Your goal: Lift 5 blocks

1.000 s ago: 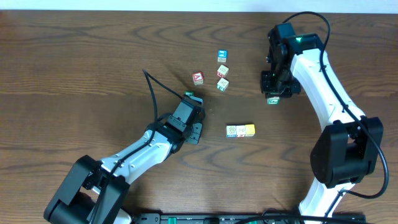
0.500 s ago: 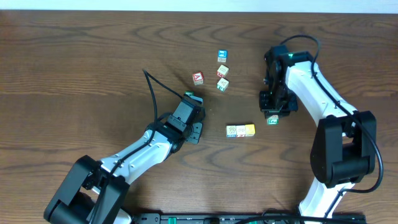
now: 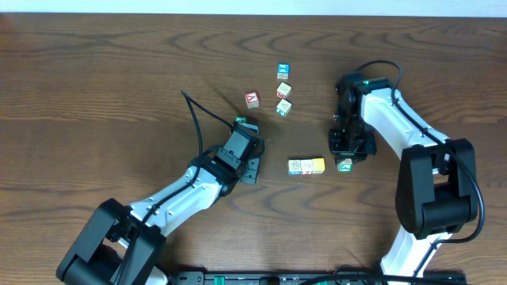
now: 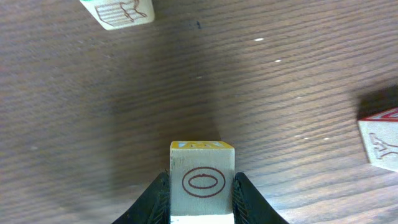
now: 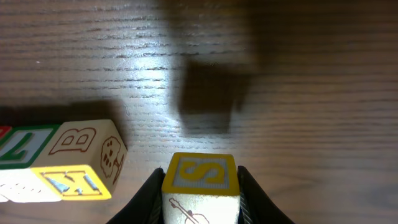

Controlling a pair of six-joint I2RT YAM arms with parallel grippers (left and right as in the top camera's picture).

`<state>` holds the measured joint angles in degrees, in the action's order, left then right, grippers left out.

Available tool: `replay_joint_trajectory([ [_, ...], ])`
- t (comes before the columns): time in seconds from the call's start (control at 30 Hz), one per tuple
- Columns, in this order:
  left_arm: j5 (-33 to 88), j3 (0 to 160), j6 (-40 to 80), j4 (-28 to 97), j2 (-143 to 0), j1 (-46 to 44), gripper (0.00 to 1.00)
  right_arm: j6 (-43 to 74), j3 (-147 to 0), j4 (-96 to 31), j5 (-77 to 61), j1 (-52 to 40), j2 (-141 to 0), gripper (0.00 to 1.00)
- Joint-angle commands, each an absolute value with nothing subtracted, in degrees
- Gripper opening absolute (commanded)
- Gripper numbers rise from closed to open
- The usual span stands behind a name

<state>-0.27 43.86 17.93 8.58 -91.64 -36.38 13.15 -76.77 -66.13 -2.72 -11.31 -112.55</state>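
While both arms reach in over the brown wooden desk point(image 3: 95, 71), each has one small block pinched in its jaws. The right arm point(image 3: 400, 119) comes in from 5 o'clock and bends back toward the middle, so its jaws hang at 3 o'clock of the desk's centre. The left arm point(image 3: 178, 194) stretches up from 7 o'clock, and its jaws sit almost at the centre.

The right jaws stand narrow, closed on the two sides of the S block point(image 5: 200, 177), whose yellow-framed letter faces the wrist camera. A square shadow lies on the wood at 12 o'clock of the S block, apart from it, so it hangs clear of the desk. The left jaws are likewise narrow, gripping the O block point(image 4: 202, 180) by its two sides; a yellow face shows on its far end. Whether that one is off the wood I cannot tell.

A short row of blocks point(image 3: 306, 165) lies between the two jaws, at 9 o'clock of the S block and just beside it, not touching. At 1 o'clock of the centre stand four loose ones, slightly apart: a blue-faced block point(image 3: 282, 71) farthest, two cream blocks point(image 3: 283, 90) below it, and a red-faced block point(image 3: 252, 99) at their 9 o'clock.
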Motion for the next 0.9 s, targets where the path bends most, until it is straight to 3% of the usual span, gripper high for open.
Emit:
replay_joint_trajectory([
  [0.0, -0.4, 44.7, 22.6, 9.1, -91.6, -38.2, 0.11, 13.2, -76.3, -65.3, -3.7, -12.1, -112.6, 0.01],
  [0.87, 6.3, 44.7, 38.2, 7.2, -91.6, -41.0, 0.11, 11.1, -70.0, -55.2, -3.3, -14.3, -112.6, 0.01],
])
